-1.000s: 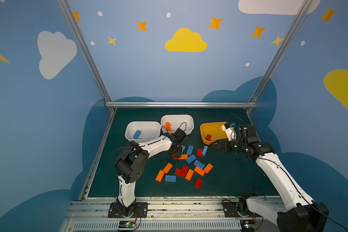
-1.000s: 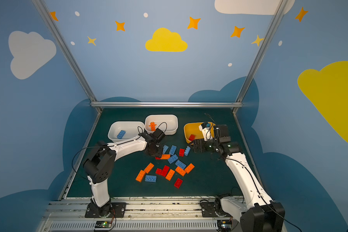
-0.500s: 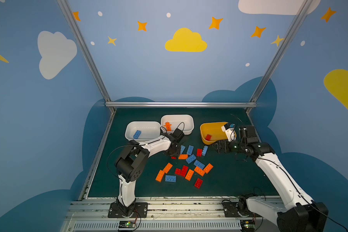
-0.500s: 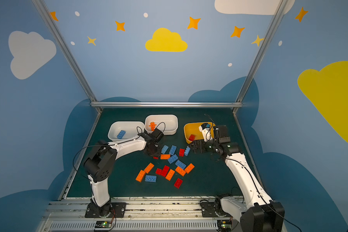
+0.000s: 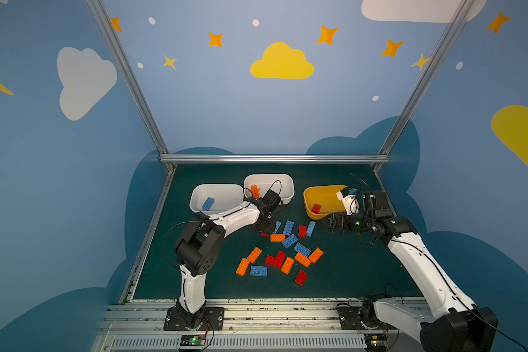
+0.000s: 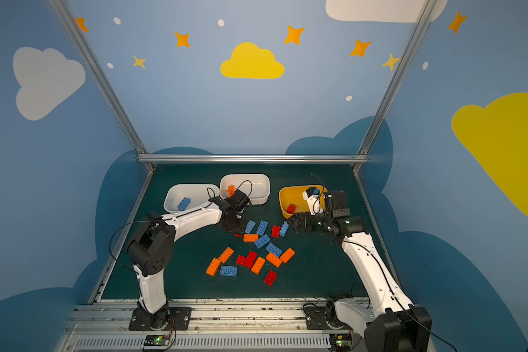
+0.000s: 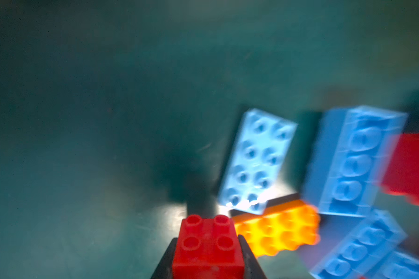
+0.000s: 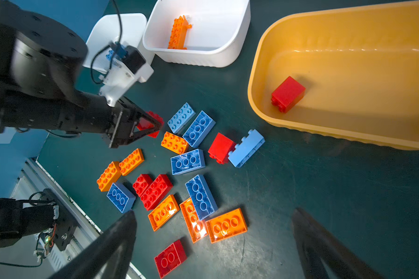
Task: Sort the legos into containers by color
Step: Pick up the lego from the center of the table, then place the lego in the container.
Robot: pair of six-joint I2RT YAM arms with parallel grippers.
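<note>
Left wrist view: left claw [image 8: 153,126] is clamped on a small red four-stud plastic brick [image 7: 208,244], with a black finger [image 7: 165,262] on each side and the studs facing the camera. I can't tell whether it's clear of the dark green mat [image 7: 82,145]. Just beside the clamped brick sits an orange eight-stud plastic brick [image 7: 278,232]. Past the fingertips lies a thin light-blue eight-stud plate [image 7: 257,159], its near end right at the orange one's edge. Further out on that side are darker blue bricks [image 7: 356,159], blurred. Right wrist view: the loose pile of blue, orange and red bricks [image 8: 188,161] lies flat on the mat between the two claws. In both top views, two white rounded plastic tubs stand side by side beyond the left claw, away from the arm bases. The tub straight past the claw [image 5: 288,195] holds a long orange pegged piece [image 5: 255,191]; the tub off to its side [image 5: 195,199] holds one blue brick [image 5: 208,203]. Right claw [image 8: 214,213] has its jaws spread wide over the pile's edge. Just beside it is the near wall of a yellow rounded plastic tub [image 8: 259,72], with one red brick on its side [image 8: 287,94] inside.
</note>
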